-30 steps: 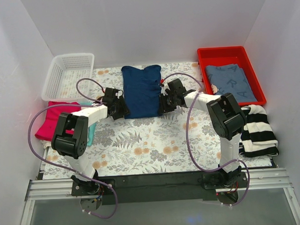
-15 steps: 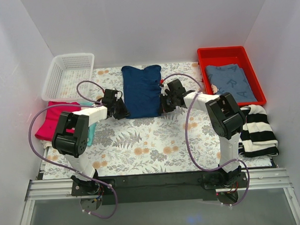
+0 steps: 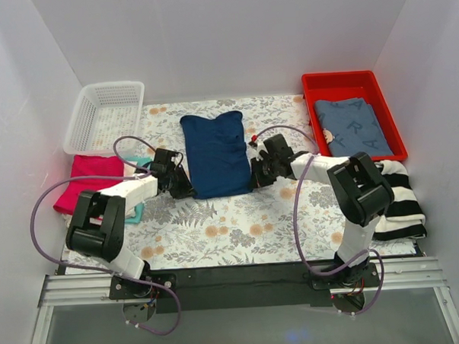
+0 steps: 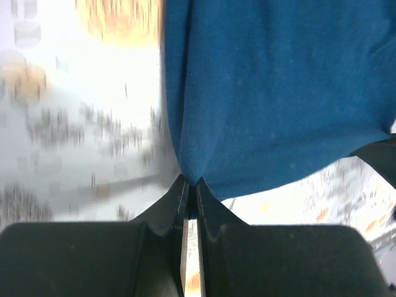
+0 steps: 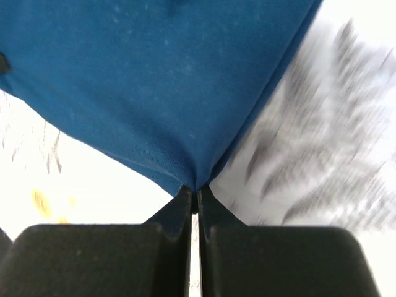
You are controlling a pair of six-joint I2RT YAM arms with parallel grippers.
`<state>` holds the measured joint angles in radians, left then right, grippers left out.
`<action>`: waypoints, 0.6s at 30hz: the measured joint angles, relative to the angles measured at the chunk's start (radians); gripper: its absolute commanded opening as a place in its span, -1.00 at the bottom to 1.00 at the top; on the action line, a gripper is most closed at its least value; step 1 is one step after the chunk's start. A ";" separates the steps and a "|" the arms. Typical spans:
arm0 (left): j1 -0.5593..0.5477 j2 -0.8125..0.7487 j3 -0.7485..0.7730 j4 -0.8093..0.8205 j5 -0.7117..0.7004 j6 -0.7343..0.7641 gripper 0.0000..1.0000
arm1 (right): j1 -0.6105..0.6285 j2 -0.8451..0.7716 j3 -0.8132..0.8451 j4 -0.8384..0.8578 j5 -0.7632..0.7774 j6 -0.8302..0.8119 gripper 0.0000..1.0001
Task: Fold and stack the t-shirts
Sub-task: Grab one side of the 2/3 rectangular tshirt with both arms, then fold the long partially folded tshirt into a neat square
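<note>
Seen from above, the folded navy t-shirt [image 3: 215,153] lies mid-table on the floral cloth [image 3: 239,217], between a white basket [image 3: 105,115] and a red tray [image 3: 310,88] whose grey shirt [image 3: 353,125] shows pale letters A and R. In the left wrist view, the left gripper [image 4: 190,185] pinches the t-shirt's near left corner with jaws closed. In the right wrist view, the right gripper [image 5: 193,190] clamps the near right corner the same way.

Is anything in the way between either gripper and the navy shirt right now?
Nothing visible. The left gripper and the right gripper are each shut directly on a near corner of the navy shirt, with no object between them and the cloth.
</note>
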<state>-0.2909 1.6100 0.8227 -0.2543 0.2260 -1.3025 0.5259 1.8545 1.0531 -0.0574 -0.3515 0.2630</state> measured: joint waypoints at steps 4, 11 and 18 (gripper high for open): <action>-0.013 -0.133 -0.035 -0.100 0.000 -0.014 -1.00 | 0.022 -0.117 -0.110 -0.026 -0.002 0.004 -0.97; -0.021 -0.370 -0.055 -0.206 -0.007 -0.060 -1.00 | 0.053 -0.383 -0.208 -0.077 0.001 0.037 -0.97; -0.035 -0.595 -0.064 -0.327 -0.037 -0.121 -1.00 | 0.094 -0.576 -0.217 -0.159 0.011 0.052 -0.97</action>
<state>-0.3260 1.0145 0.7589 -0.5808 0.1890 -1.4235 0.6197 1.2789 0.8360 -0.2161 -0.3401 0.3149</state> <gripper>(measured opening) 0.032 0.030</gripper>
